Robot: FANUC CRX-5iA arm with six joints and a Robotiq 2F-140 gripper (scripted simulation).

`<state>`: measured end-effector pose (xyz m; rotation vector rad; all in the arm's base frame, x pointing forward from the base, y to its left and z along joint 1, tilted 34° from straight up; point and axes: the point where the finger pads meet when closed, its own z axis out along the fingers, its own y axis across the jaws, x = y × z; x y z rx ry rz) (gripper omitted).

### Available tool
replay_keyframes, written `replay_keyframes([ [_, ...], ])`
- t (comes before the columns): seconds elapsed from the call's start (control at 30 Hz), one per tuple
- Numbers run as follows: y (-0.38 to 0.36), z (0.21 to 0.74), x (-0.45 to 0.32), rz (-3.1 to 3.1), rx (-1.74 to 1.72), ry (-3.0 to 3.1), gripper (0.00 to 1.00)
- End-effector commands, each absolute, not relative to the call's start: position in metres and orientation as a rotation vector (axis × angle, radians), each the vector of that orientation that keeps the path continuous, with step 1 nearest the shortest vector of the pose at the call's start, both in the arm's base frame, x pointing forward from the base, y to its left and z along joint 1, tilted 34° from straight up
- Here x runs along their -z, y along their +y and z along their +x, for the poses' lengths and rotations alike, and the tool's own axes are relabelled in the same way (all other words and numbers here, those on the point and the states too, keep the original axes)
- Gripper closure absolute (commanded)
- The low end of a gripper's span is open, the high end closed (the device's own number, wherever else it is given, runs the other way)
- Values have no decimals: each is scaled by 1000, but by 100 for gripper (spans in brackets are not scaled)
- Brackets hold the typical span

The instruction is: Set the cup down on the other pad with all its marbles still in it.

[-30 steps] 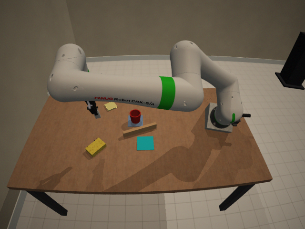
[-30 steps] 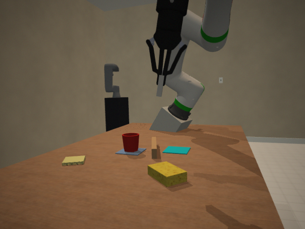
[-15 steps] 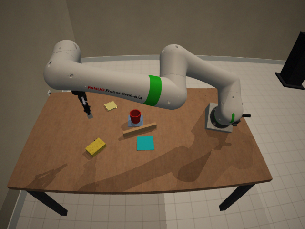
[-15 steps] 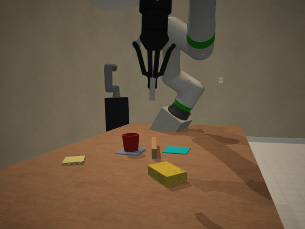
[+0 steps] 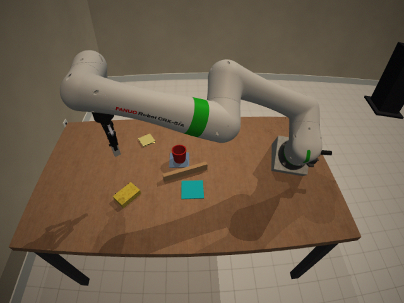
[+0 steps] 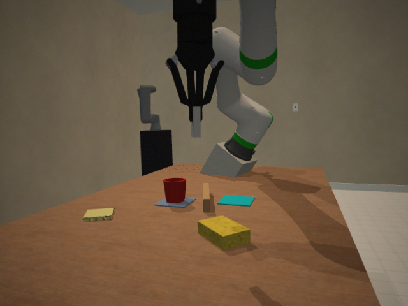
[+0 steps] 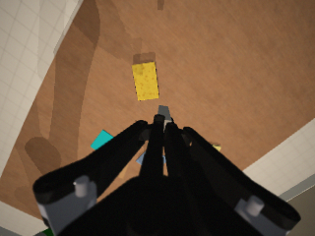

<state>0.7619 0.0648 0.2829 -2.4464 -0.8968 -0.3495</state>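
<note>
A red cup (image 5: 178, 153) stands upright on a grey-blue pad (image 5: 178, 160) near the middle of the table; it also shows in the exterior view (image 6: 174, 190). I cannot see inside it. A wooden rail (image 5: 185, 172) lies between that pad and a teal pad (image 5: 192, 189). My gripper (image 5: 115, 151) hangs high above the table, left of the cup, fingers pressed together and empty. In the exterior view the gripper (image 6: 196, 129) is well above the cup. In the wrist view the shut fingers (image 7: 163, 114) hide the cup; a corner of the teal pad (image 7: 101, 141) shows.
A thick yellow sponge (image 5: 127, 194) lies at the front left, also in the wrist view (image 7: 146, 81). A thin yellow sponge piece (image 5: 146, 140) lies behind and left of the cup. The robot base (image 5: 290, 160) stands at the table's right side.
</note>
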Motion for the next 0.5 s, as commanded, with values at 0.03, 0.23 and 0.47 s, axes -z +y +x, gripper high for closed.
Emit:
replay_keyframes([
  [0.03, 58, 769, -274, -2376, 385, -1009, 100],
  [0.23, 58, 769, -274, -2376, 385, -1009, 100],
  [0.47, 49, 770, -260, -2296, 446, -1138, 100],
])
